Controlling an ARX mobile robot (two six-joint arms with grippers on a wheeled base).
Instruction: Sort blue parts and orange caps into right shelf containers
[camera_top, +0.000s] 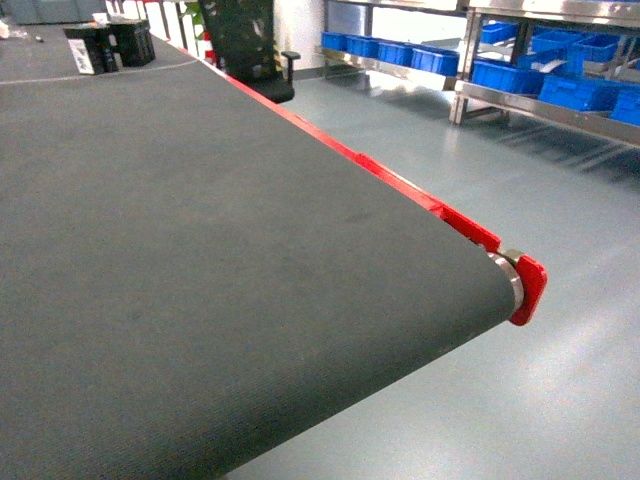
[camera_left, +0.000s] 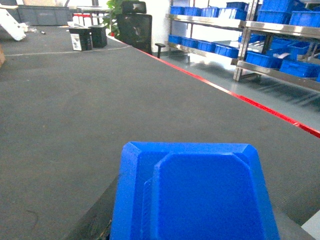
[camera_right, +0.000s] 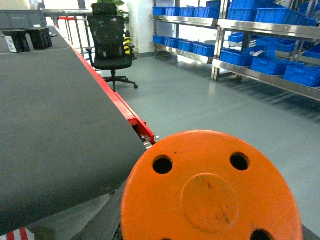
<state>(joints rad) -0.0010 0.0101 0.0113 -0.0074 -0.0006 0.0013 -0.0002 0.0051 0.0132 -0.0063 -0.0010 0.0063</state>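
Observation:
In the left wrist view a blue part (camera_left: 200, 192) fills the lower middle, held just in front of the camera above the grey belt. My left gripper is shut on it, and only one dark finger (camera_left: 97, 217) shows at its left. The right wrist view has the flat pitted end of an orange cap (camera_right: 212, 192) filling the bottom. My right gripper is shut on it, with a dark finger (camera_right: 102, 220) beside it, out past the belt's red edge over the floor. The right shelf containers (camera_top: 575, 90) (camera_left: 280, 60) (camera_right: 270, 62) stand on steel racks far right. Neither gripper appears in the head view.
A wide dark grey conveyor belt (camera_top: 200, 250) with a red side rail (camera_top: 400, 185) ends at a red roller cap (camera_top: 528, 290). Grey floor lies between belt and racks. A black office chair (camera_right: 110, 37) stands by the rail. Black boxes (camera_top: 110, 45) sit far back.

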